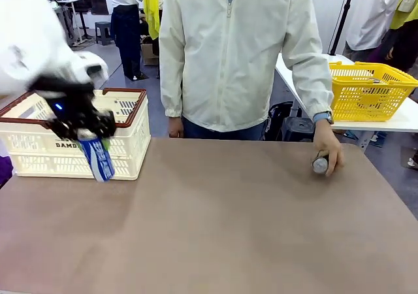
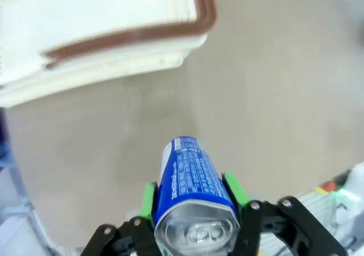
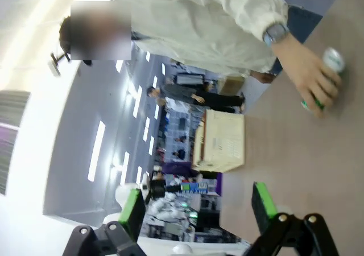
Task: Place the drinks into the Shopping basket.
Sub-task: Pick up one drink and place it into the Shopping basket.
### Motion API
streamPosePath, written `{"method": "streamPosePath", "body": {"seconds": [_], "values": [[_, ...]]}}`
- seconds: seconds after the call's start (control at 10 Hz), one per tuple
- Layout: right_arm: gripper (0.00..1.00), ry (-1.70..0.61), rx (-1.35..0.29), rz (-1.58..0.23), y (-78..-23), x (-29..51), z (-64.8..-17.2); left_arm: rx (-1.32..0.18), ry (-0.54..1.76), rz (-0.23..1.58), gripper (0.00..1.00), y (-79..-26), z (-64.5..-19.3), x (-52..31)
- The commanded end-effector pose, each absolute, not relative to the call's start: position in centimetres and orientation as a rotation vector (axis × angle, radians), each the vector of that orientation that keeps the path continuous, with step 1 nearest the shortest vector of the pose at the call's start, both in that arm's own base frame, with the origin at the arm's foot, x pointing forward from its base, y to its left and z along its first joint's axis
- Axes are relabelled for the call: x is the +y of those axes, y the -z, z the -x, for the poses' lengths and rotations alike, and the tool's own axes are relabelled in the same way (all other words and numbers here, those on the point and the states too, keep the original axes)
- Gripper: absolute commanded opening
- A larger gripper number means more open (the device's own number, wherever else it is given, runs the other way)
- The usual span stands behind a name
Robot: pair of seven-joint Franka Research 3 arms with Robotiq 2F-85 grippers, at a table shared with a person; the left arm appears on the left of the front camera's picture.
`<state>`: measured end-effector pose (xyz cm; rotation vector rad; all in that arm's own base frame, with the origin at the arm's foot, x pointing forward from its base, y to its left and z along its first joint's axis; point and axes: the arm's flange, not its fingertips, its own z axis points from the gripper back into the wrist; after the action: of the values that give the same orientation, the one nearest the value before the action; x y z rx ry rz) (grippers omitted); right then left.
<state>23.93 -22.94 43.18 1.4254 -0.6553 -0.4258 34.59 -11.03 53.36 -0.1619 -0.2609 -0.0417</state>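
My left gripper (image 1: 93, 142) is shut on a blue drink can (image 1: 96, 158), holding it in the air in front of the Shopping basket (image 1: 39, 151) at the table's far left. In the left wrist view the blue can (image 2: 190, 182) sits between the green pads (image 2: 149, 198), silver top toward the camera, with the basket's red-brown rim (image 2: 136, 35) above it. At the far right a person's hand (image 1: 328, 151) holds another can (image 1: 320, 164) on the table; the right wrist view shows that green can (image 3: 331, 62) under the hand. My right gripper (image 3: 196, 207) is open, holding nothing.
A yellow mesh basket (image 1: 367, 90) stands on a white side table at the back right. The person stands at the far edge in a pale jacket (image 1: 235, 52). The brown tabletop (image 1: 222, 222) stretches wide between the basket and the person's hand.
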Motion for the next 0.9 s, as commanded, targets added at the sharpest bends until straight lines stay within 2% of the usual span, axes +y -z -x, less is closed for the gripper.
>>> {"method": "streamPosePath", "body": {"seconds": [0.0, 0.1, 0.2, 0.3, 0.4, 0.7, 0.8], "values": [[1.00, 0.554, -0.640, -1.722, -48.5, -25.7, -21.7, -0.346, 0.029, 0.309, 0.00, -59.5, -34.1, -6.5], [1.00, 0.643, -0.676, -1.814, -41.7, -29.3, -18.5, -0.394, 0.005, 0.363, 0.00, -60.9, -34.9, -4.2], [1.00, 0.538, -0.795, -1.852, -43.6, -32.7, -16.8, -0.402, 0.000, 0.416, 0.00, -60.8, -35.7, -2.6], [1.00, 0.551, -0.652, -1.651, -45.2, -25.8, -20.9, -0.380, -0.012, 0.462, 0.00, -59.8, -36.6, -1.6], [1.00, 0.551, -0.652, -1.651, -45.2, -25.8, -20.9, -0.375, -0.031, 0.495, 0.00, -59.4, -37.8, -1.1], [1.00, 0.551, -0.652, -1.651, -45.2, -25.8, -20.9, -0.664, -0.255, 0.608, 0.00, -61.7, -42.6, 0.1], [1.00, 0.551, -0.652, -1.651, -45.2, -25.8, -20.9, -0.670, -0.295, 0.579, 0.00, -62.8, -45.0, 0.3]]}}
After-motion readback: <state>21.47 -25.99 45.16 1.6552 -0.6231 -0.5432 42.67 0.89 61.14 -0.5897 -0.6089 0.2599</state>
